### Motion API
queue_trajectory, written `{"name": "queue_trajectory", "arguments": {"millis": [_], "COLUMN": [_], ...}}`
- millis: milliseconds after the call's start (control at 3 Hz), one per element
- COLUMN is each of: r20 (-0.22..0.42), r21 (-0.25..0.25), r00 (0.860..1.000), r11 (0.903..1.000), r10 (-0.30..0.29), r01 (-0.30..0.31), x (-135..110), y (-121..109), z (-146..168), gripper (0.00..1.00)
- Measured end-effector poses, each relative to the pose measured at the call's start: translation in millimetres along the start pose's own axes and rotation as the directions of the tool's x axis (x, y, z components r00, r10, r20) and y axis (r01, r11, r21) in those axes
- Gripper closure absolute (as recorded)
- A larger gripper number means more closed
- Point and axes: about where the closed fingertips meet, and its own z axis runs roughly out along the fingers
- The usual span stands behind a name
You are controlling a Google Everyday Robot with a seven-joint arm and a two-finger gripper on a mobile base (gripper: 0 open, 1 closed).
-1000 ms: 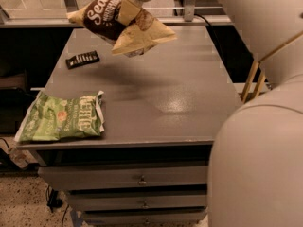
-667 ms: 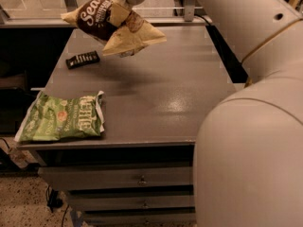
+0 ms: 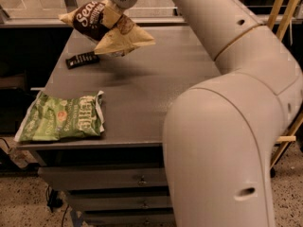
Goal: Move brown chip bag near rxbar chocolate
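Leftward drift since a second ago: brown chip bag (image 3: 106,28) hangs clenched in our gripper (image 3: 115,7), aloft over far table (image 3: 156,93), near rxbar chocolate (image 3: 82,59). We judge carry nearly done; lowering and release remain.

Above the table's (image 3: 156,79) far end, the hand (image 3: 115,8) has seemingly carried the brown chip bag (image 3: 102,26) leftward
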Motion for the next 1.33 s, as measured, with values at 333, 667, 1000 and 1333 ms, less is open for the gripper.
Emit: {"name": "queue_trajectory", "arguments": {"millis": [333, 667, 1000, 1333], "r20": [0.000, -0.001, -0.003, -0.007], "r21": [-0.028, -0.031, -0.035, -0.042], "r00": [0.999, 0.999, 0.999, 0.999], "r11": [0.9990, 0.9989, 0.9988, 0.9986], "r10": [0.036, 0.035, 0.034, 0.033], "r01": [-0.036, -0.035, -0.034, -0.033], "x": [-0.3, -0.7, -0.6, -0.5], "y": [-2.6, -1.8, -0.6, 1.2], "z": [16.2, 19.6, 23.5, 28.9], "gripper": [1.00, 0.81, 0.58, 0.27]}}
